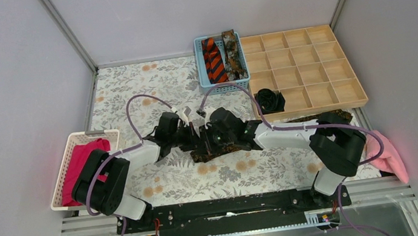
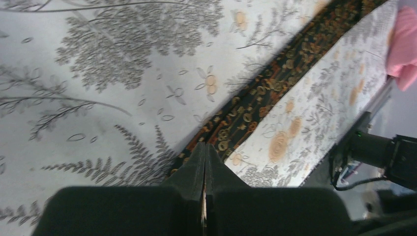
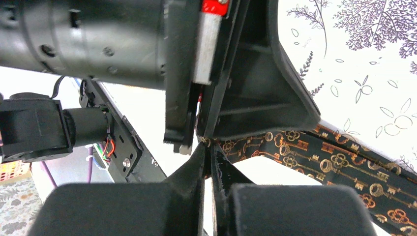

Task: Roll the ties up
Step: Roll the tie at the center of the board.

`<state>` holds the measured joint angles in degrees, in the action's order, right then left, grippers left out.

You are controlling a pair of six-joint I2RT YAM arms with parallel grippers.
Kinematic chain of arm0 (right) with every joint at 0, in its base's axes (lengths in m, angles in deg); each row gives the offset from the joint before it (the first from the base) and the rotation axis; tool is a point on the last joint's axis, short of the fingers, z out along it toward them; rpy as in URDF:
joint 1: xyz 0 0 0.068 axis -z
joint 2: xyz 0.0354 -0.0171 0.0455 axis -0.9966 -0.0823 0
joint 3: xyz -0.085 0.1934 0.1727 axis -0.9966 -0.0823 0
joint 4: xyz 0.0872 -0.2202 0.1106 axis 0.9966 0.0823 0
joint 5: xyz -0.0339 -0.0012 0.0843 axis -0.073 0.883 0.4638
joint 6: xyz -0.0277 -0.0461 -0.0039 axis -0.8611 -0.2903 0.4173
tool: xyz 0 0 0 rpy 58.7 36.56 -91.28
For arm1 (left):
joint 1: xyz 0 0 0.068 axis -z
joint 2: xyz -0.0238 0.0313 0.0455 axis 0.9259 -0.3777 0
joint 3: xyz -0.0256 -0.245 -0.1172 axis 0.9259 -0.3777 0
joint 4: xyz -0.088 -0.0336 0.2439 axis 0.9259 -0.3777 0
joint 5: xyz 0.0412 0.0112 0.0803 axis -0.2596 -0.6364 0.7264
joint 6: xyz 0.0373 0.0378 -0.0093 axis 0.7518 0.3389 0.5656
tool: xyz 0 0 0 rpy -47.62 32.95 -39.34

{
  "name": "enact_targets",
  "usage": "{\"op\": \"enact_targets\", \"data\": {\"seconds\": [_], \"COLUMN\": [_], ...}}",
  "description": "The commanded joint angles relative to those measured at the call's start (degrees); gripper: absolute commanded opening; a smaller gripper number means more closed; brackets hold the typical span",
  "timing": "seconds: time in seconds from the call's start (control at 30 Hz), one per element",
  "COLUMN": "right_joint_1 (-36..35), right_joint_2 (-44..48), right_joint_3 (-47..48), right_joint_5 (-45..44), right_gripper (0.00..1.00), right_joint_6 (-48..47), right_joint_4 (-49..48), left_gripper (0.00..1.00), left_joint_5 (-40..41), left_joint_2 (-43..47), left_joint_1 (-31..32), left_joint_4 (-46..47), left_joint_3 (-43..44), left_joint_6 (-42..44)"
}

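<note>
A dark tie with a gold key pattern (image 1: 202, 153) lies as a long strip across the floral tablecloth toward the right edge. In the left wrist view this tie (image 2: 275, 73) runs up and right from my left gripper (image 2: 204, 145), which is shut on its near end. My right gripper (image 3: 207, 147) is shut on the same end of the tie (image 3: 334, 162), tip to tip with the left fingers (image 3: 236, 98). Both grippers (image 1: 193, 133) (image 1: 204, 134) meet at mid-table. An orange-and-black striped tie (image 1: 213, 60) and a brown mottled tie (image 1: 232, 54) lie in the blue basket (image 1: 203, 70). A black coiled tie (image 1: 269, 100) sits in the wooden tray (image 1: 310, 68).
The wooden tray has several compartments and stands at the back right. A white basket (image 1: 62, 174) with a magenta cloth (image 1: 81, 162) is at the left edge. A pink cloth (image 1: 391, 156) hangs off the table's right front corner.
</note>
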<state>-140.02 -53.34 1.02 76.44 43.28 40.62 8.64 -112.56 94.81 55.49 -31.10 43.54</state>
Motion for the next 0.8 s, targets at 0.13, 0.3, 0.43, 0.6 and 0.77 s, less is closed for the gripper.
{"op": "enact_targets", "data": {"seconds": [0.13,0.3,0.43,0.6,0.77], "right_joint_1": [0.2,0.3,0.9,2.2,4.0], "right_joint_2": [6.5,7.2,7.3,8.0,8.7], "right_joint_3": [-1.2,-3.1,-4.9,-6.7,-7.6], "right_joint_5": [-2.8,-5.7,-7.2,-8.5,-9.3], "right_gripper": [0.0,0.0,0.0,0.0,0.0], "right_joint_6": [-1.6,-1.4,-1.4,-1.5,-2.4], "right_joint_4": [-0.1,0.3,-0.6,-1.1,0.6], "left_gripper": [0.0,0.0,0.0,0.0,0.0], "left_joint_5": [3.5,2.3,2.6,2.8,5.8], "left_joint_2": [-4.4,-6.1,-5.8,-5.0,-4.3], "left_joint_1": [0.4,0.4,0.4,0.4,0.4], "left_joint_4": [-5.4,-4.6,-5.0,-5.2,-7.0], "left_joint_3": [4.0,3.4,3.2,3.3,4.1], "left_joint_6": [4.1,4.1,4.4,4.3,4.3]}}
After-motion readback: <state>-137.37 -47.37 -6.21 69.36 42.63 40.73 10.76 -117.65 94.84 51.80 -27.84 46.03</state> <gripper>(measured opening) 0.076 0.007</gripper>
